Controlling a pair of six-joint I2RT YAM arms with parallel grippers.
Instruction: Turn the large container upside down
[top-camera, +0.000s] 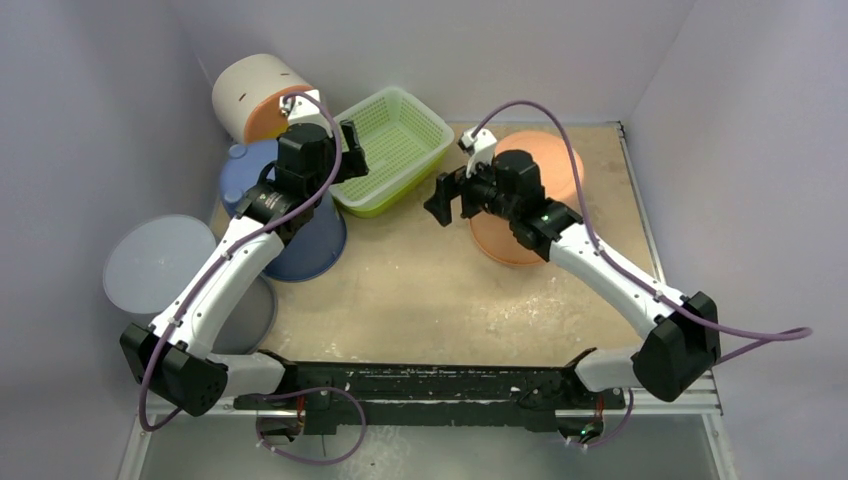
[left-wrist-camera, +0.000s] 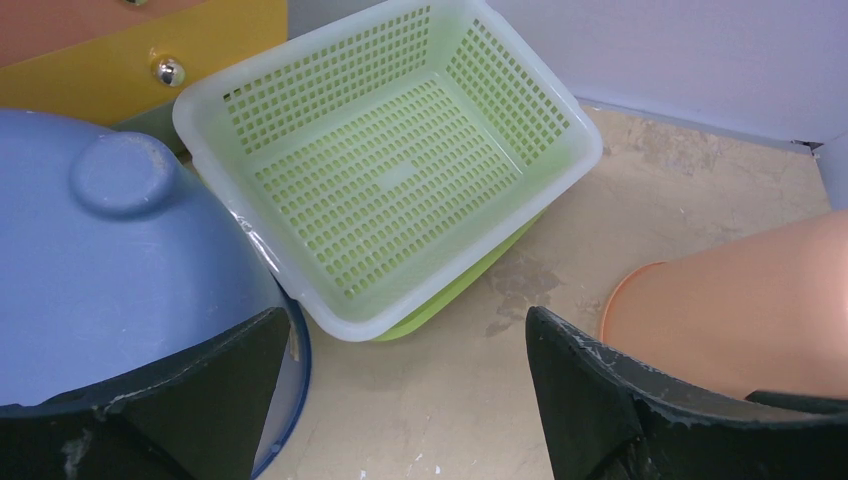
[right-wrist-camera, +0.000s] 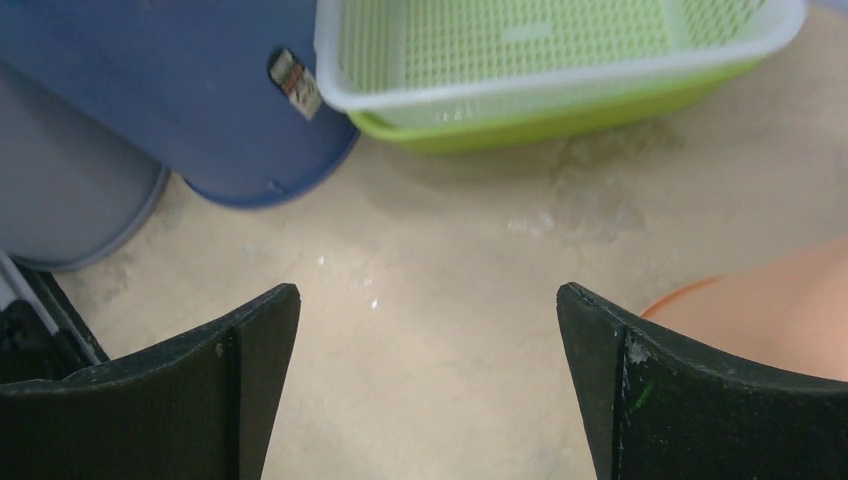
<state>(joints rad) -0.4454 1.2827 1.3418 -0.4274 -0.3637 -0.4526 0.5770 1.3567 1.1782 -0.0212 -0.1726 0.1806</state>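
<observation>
I count four buckets and one green basket (top-camera: 395, 145). The orange bucket (top-camera: 540, 160) stands mouth down at the right of the tabletop (top-camera: 430, 290), under the right arm. The right claw (top-camera: 445, 200) beside it gapes wide and is empty. The left claw (top-camera: 350, 150), also wide and empty, hangs where the upturned blue bucket (top-camera: 300, 245) meets the basket. A grey bucket (top-camera: 160, 265) is far left. A white one (top-camera: 250, 90) lies on its side at the back.

arms (top-camera: 215, 280): white links, black joints | cables (top-camera: 780, 337): purple, looped | pincer fingers (right-wrist-camera: 170, 400): black, scuffed wedges
</observation>
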